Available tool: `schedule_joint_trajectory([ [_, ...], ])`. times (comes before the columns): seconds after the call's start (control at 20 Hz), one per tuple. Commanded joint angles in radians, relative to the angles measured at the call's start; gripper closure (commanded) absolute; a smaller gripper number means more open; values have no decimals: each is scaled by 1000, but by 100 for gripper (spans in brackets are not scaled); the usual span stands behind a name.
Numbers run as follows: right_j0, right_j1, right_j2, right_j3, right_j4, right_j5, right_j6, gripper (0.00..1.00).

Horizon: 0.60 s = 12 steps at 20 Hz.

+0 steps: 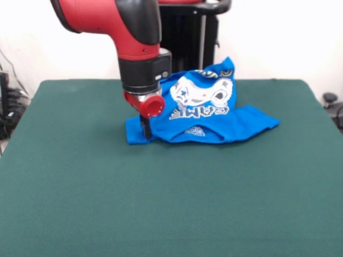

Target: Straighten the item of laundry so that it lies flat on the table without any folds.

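The item of laundry (214, 115), a bright blue T-shirt, lies crumpled on the far middle of the dark green table (161, 203). Its printed chest is bunched up and tilted towards the camera, showing the white-grey controller and the lettering upside down. One sleeve points right and lies flat; the other sticks out at the left. My gripper (145, 130) comes straight down from the red and black arm onto the shirt's left part, close to that sleeve. Its tip is dark against the cloth and partly hidden by the red wrist.
The black pedestal (187, 37) stands just behind the shirt. Cables and dark gear (8, 107) sit off the table's left edge, and a dark object (329, 99) lies beyond its right corner. Green felt stretches wide in front of the shirt.
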Motion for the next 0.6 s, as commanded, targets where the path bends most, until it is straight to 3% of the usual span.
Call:
schedule_joint_trajectory([
  [0.05,20,-58,189,-95,-5,45,-24,100],
  [0.6,39,-106,196,-116,2,60,-15,100],
])
